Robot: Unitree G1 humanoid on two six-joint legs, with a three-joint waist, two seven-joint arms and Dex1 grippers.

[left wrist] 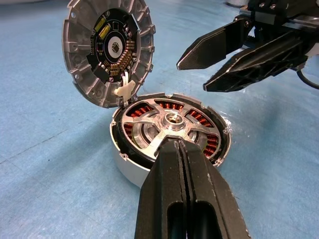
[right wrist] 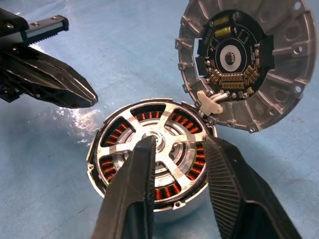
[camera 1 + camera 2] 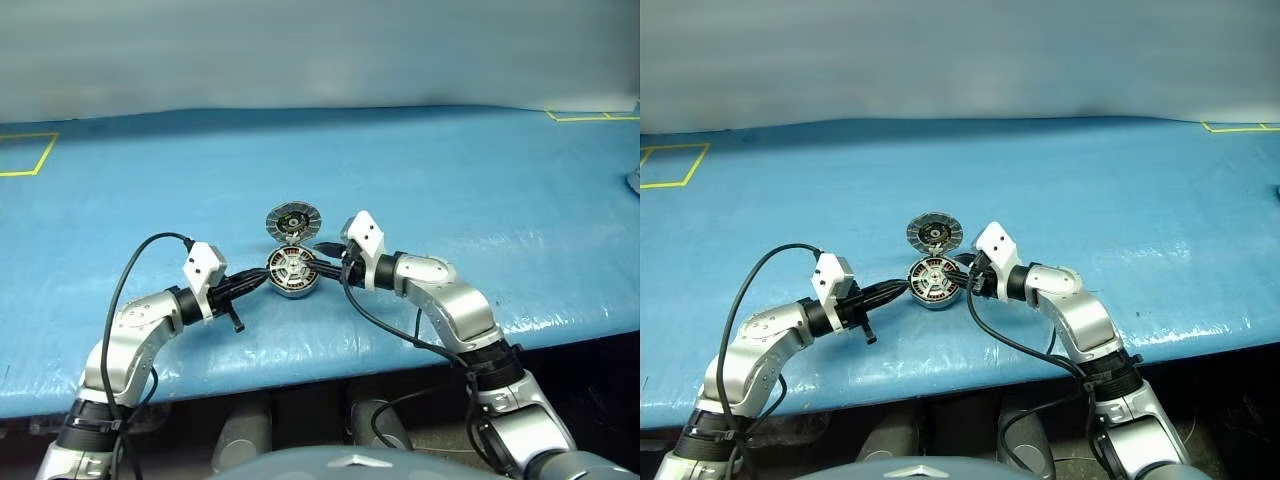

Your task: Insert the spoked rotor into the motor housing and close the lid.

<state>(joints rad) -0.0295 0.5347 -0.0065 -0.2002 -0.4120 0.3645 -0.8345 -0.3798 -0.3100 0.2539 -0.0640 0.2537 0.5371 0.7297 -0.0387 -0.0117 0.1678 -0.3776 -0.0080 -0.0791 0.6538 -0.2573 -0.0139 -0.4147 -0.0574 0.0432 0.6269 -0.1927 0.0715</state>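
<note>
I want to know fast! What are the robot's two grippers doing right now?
Left gripper: shut, empty, tips at the motor housing.
Right gripper: open, holding nothing, over the spoked rotor.

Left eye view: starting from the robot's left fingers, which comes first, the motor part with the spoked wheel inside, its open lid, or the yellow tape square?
1. Motor housing, spoked rotor inside, at the fingertips.
2. Lid, just behind, hinged open.
3. Yellow tape square, far left corner.
</note>
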